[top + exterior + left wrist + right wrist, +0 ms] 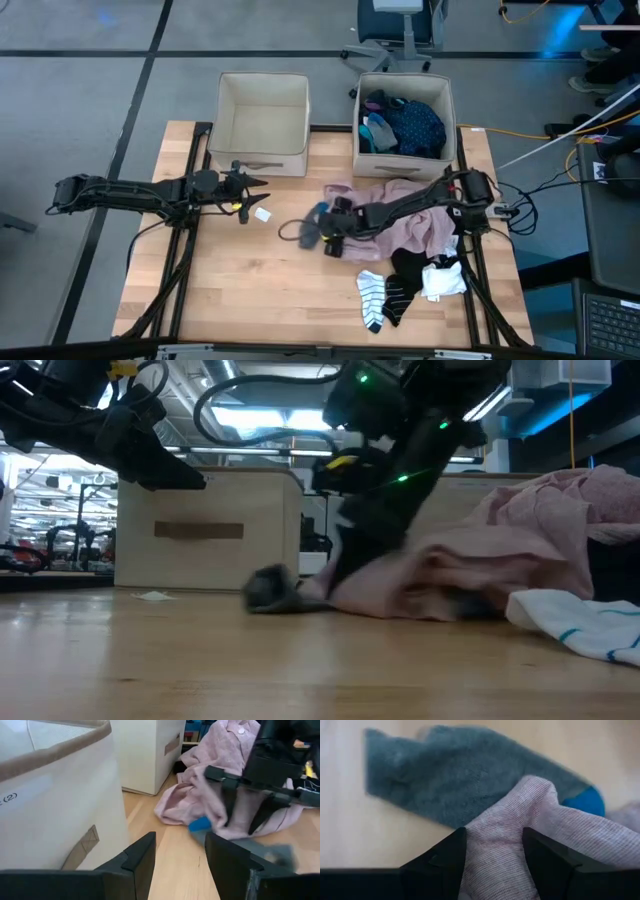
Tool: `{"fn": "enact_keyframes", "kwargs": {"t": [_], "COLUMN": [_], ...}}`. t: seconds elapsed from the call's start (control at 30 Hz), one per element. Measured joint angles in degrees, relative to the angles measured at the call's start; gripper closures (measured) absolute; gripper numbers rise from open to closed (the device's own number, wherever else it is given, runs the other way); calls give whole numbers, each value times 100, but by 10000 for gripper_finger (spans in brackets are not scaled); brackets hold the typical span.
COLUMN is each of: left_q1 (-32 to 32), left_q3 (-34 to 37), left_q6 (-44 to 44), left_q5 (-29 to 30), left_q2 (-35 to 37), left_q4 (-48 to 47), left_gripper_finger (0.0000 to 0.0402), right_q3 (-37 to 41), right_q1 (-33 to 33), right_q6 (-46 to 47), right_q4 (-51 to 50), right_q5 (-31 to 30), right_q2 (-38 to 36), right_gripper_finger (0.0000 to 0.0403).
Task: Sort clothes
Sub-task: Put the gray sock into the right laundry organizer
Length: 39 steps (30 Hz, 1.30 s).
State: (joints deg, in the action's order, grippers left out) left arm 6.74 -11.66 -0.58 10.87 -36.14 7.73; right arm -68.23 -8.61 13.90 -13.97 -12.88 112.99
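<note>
A pink shirt [400, 215] lies crumpled on the table in front of the right bin. A grey sock with a blue toe [303, 233] lies flat on the wood at the shirt's left edge. My right gripper [328, 238] is low at that edge, open around a fold of the pink shirt [520, 815], with the sock [460, 785] just beyond its fingertips. My left gripper [258, 188] is open and empty, hovering in front of the left bin; the left wrist view [180, 855] shows its fingers apart. My right gripper is open around a raised fold of the pink shirt [495, 845] at the shirt's left edge, between its two fingers. The fingers come from above, slanting down from the table's right. The rest of the shirt [480, 570] lies on the table.
Two beige bins stand at the far edge: the left one [262, 160] shows nothing inside, the right one [403, 165] holds dark and blue garments [415, 120]. A striped sock [372, 298], black pieces [405, 275] and a white piece [443, 280] lie at the near right. A small white tag [263, 213] lies near my left gripper.
</note>
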Motion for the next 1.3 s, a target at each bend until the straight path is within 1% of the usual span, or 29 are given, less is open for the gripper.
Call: {"fn": "enact_keyframes", "kwargs": {"t": [0.2,0.33,0.4,0.47,0.57,0.67,0.77,0.87,0.93,1.07,1.17,1.3], "left_q1": [-1,0,0,0,-1,0,-1,-1,0,0,-1,0], "left_q3": [0,0,0,0,0,0,0,0,0,2,2,2], "left_q6": [9,13,13,13,15,15,15,15,15,15,17,17], "left_q5": [0,0,0,0,0,0,0,0,0,0,0,0], "left_q2": [1,0,2,1,0,0,2,0,2,1,0,0], "left_q4": [4,15,35,46,54,1,-15,-38,-62,-86,-89,-91], "left_gripper_finger": [240,240,240,240,240,240,240,240,240,240,240,240], "right_q3": [9,-152,-390,-566,-625,-623,-619,-614,-614,-612,-639,-643], "right_q1": [-278,-267,-247,-215,-176,-135,-60,-15,-19,-21,19,37], "right_q6": [405,543,467,55,-600,-1086,-1217,-1300,-1318,-1335,-1356,-1370], "right_q4": [-1170,-1193,-891,-401,500,961,1336,1689,1691,1583,1620,1609], "right_q5": [104,184,194,147,81,32,114,547,685,708,715,803], "right_q2": [-355,-599,-628,-631,-526,-318,14,379,587,914,1028,1071], "right_gripper_finger": [205,205,205,205,205,205,205,205,205,206,223,280]}}
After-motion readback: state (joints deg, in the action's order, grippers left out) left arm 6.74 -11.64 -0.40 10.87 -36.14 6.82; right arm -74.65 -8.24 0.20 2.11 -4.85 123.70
